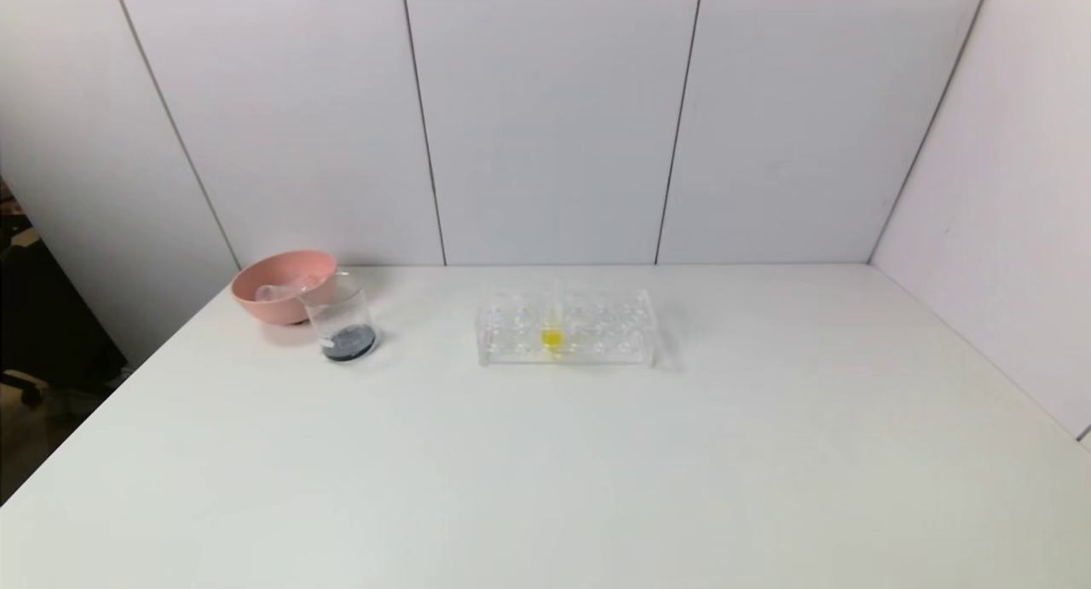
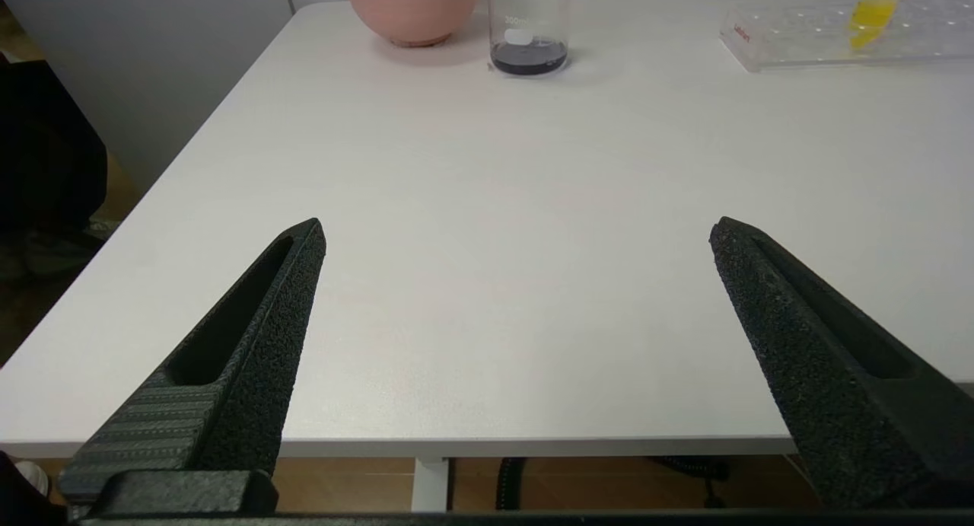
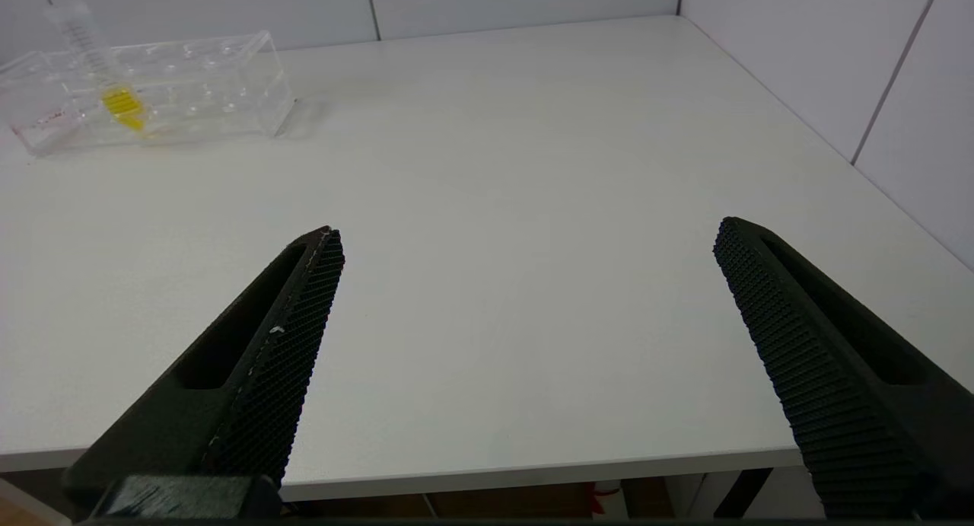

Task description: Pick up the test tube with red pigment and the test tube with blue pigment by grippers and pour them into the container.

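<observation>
A laboratory-style test bench is shown: a white table (image 1: pixel 545 470) enclosed by plain panels (image 1: pixel 545 120), on which a beaker (image 1: pixel 341 325) and tube rack (image 1: pixel 565 329) are set.

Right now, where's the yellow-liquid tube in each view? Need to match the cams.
Head view: the yellow-liquid tube stands mid-table in the clear rack, right of the beaker.
Left wrist view: at the picture's top right corner, in the rack.
Right wrist view: at the picture's upper left, leaning in the rack.
Shared landmark: the clear rack, seen in all three.
</observation>
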`<state>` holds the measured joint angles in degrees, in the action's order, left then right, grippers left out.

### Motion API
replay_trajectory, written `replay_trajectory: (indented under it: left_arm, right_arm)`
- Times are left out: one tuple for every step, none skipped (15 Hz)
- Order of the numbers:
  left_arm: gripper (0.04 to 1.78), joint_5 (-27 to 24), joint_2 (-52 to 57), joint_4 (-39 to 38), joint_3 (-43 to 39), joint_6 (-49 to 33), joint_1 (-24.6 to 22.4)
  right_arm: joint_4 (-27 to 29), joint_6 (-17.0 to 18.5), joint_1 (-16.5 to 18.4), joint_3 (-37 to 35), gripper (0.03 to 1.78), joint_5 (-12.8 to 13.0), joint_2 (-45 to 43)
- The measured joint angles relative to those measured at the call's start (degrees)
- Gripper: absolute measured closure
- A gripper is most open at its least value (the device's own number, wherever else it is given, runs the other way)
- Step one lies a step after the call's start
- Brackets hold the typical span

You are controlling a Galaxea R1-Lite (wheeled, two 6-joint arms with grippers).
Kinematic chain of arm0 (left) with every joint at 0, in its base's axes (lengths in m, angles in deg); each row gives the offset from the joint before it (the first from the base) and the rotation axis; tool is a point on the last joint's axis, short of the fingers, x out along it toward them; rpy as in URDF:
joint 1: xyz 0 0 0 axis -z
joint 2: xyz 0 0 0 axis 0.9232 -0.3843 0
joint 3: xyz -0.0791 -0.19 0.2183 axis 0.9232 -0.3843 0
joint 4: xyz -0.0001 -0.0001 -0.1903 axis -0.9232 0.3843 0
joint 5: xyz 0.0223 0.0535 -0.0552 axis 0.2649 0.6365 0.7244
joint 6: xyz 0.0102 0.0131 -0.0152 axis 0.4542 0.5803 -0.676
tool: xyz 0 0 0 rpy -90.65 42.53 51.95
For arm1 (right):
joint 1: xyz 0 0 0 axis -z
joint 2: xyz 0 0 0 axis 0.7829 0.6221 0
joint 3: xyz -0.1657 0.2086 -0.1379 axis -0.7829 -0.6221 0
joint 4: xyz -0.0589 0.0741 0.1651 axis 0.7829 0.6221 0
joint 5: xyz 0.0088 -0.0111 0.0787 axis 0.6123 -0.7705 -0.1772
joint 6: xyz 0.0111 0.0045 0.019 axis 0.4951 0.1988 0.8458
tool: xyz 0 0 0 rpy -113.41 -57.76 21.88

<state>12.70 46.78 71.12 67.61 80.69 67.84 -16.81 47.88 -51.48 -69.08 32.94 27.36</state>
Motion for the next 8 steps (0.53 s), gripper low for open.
replay_trajectory:
  left_arm:
    - [0.06, 0.0, 0.0, 0.2, 0.0, 0.0, 0.0]
    - [0.06, -0.6, 0.0, 1.0, 0.0, 0.2, 0.0]
    - [0.06, -1.0, 0.0, 1.0, 0.1, 0.1, 0.0]
    - [0.06, -0.8, 0.0, 0.5, 0.1, -0.7, 0.0]
    - [0.06, -0.6, 0.0, 0.1, -0.1, -2.0, 0.0]
    - [0.06, -0.5, 0.0, -0.5, -0.2, -3.3, 0.0]
    - [0.06, -0.4, 0.0, -1.3, -0.4, -4.6, 0.0]
    - [0.06, 0.1, 0.0, -2.1, -0.6, -5.6, 0.0]
  right_arm:
    - [0.0, 0.0, 0.0, 0.0, 0.04, 0.0, 0.0]
    - [0.0, 0.0, 0.0, 0.0, 0.04, 0.0, 0.0]
    - [0.0, 0.0, 0.0, 0.0, 0.04, 0.0, 0.0]
    - [0.0, 0.0, 0.0, 0.0, 0.04, 0.0, 0.0]
    - [0.0, 0.1, 0.0, 0.0, 0.04, 0.0, 0.0]
    - [0.0, 0.2, 0.0, 0.0, 0.04, 0.0, 0.0]
    - [0.0, 0.2, 0.0, 0.0, 0.04, 0.0, 0.0]
    - [0.0, 0.3, 0.0, 0.0, 0.04, 0.0, 0.0]
